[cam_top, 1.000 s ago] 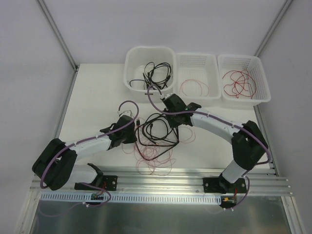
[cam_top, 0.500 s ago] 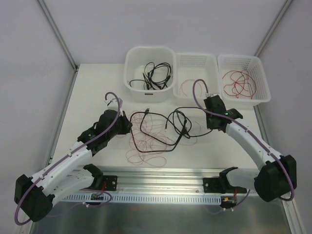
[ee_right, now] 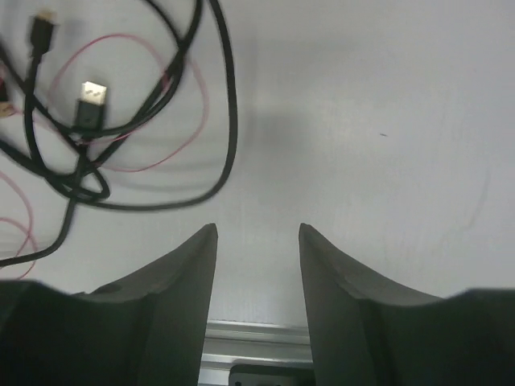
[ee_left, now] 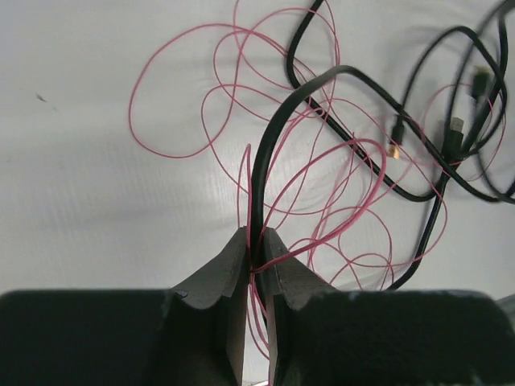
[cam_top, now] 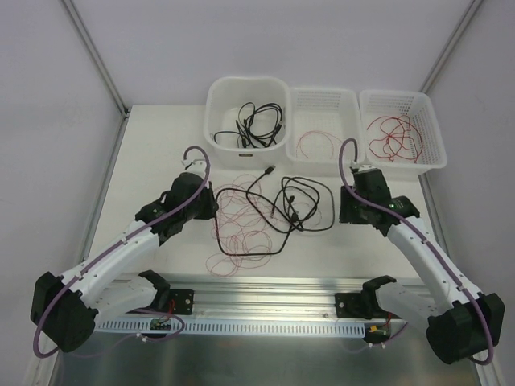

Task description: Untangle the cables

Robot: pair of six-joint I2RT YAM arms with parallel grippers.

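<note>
1. Lying on the white table (cam_top: pixel 153 161) just in front of the solid white tub (cam_top: pixel 248 80), the cables form one loose tangle (cam_top: pixel 273 213). The black cable (ee_left: pixel 326 74) runs in several loops over a spread of thin red wires (cam_top: pixel 241 235).
2. The left gripper (ee_left: pixel 255 241) sits in front of the tub and a little left of it, at the tangle's left edge. Its jaws are pressed nearly together, clamping the black cable with at least one strand of red wire caught in the same pinch.
3. From that pinch the black cable rises in an arc and bends away to the right. Red loops fan out on both sides of it.
4. The right gripper (ee_right: pixel 257 233) is in front of the tub and well to its right, just beside the tangle's right edge. Its jaws stand apart, with only bare table between them.
5. The right wrist view shows a silver USB plug (ee_right: pixel 92 95) inside a black loop, and a smaller plug (ee_right: pixel 44 18) beyond it.
6. One more plug end (cam_top: pixel 269 170) lies on the table, close to the tub's front wall.
7. The black loops may be one cable or two; the top view is too coarse to tell.
8. Inside the tub lie separate black cables (cam_top: pixel 256 125).
9. Right of the tub, touching it, a mesh basket (cam_top: pixel 324 91) holds a single red loop (cam_top: pixel 320 146).
10. Farther right of the tub, a second mesh basket (cam_top: pixel 400 94) holds several red loops (cam_top: pixel 394 135).
</note>
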